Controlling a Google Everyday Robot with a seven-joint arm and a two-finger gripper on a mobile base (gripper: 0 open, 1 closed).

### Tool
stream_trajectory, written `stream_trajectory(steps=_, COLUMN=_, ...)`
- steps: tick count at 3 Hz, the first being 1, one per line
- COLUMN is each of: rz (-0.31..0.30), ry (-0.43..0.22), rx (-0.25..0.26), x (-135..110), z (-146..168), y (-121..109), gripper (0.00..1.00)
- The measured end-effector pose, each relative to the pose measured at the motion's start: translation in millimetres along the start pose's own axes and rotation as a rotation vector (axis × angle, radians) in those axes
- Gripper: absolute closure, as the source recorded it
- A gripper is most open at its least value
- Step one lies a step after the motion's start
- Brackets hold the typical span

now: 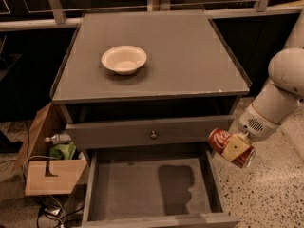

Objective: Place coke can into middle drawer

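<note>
Gripping the coke can [219,139], the claw [234,149] hangs seemingly outside the middle drawer [127,190].

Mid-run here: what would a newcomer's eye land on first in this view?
The gripper, at the right front of the cabinet, has its fingers shut on a tilted red coke can. Below and to the left, the middle drawer stands pulled out, its floor bare. A white bowl sits on the cabinet top.

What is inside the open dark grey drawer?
The dark grey wooden drawer shows only a bare, shadowed floor; its rear edge is hidden under the knobbed drawer front. The red coke can sits in the hand, outside the right wall.
</note>
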State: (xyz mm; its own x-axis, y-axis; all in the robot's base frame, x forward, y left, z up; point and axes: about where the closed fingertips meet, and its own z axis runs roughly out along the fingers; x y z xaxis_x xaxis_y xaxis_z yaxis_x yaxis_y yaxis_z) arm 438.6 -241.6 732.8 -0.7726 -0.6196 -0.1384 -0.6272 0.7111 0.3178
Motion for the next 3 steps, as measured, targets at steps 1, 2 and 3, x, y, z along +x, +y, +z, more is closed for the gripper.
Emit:
stream_trajectory(steps=1, rz=0.000, ry=0.000, rx=0.000, x=0.0, z=0.1, y=0.0, gripper=1.00)
stream_trajectory(steps=2, rz=0.031, ry=0.045, rx=-0.033, x=6.4, z=38.1, y=11.3, gripper=1.00)
stream_trajectory(steps=3, rz=0.083, ry=0.081, rx=-0.062, x=14.3, z=84.5, y=19.2, gripper=1.00)
